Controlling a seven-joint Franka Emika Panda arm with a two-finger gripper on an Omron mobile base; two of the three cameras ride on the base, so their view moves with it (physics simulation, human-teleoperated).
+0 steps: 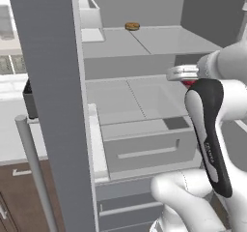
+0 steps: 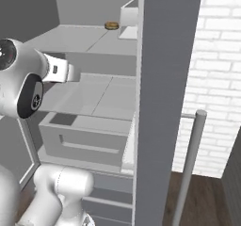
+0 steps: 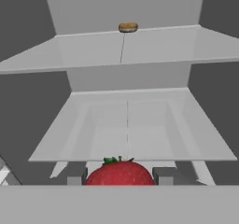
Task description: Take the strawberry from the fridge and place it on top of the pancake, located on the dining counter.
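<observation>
The strawberry (image 3: 119, 174), bright red with a green top, sits between my two dark fingertips (image 3: 163, 175) at the bottom of the hand view. My gripper (image 3: 119, 177) is shut on it. In the left base view the gripper (image 1: 185, 76) hangs in front of the fridge's (image 1: 144, 47) middle shelf, with a sliver of the red strawberry (image 1: 190, 83) beneath the hand. The right base view shows the hand (image 2: 70, 73) reaching in from the left. The fridge stands open, with pale grey shelves (image 3: 126, 125). The pancake and the dining counter are out of view.
A flat round brown food item (image 3: 128, 27) lies at the back of the upper shelf. Open grey doors (image 1: 48, 105) (image 2: 164, 102) with silver bar handles (image 2: 190, 164) flank the arm. A pale drawer (image 1: 144, 149) sits below the shelf. A white brick wall (image 2: 216, 55) is at the right.
</observation>
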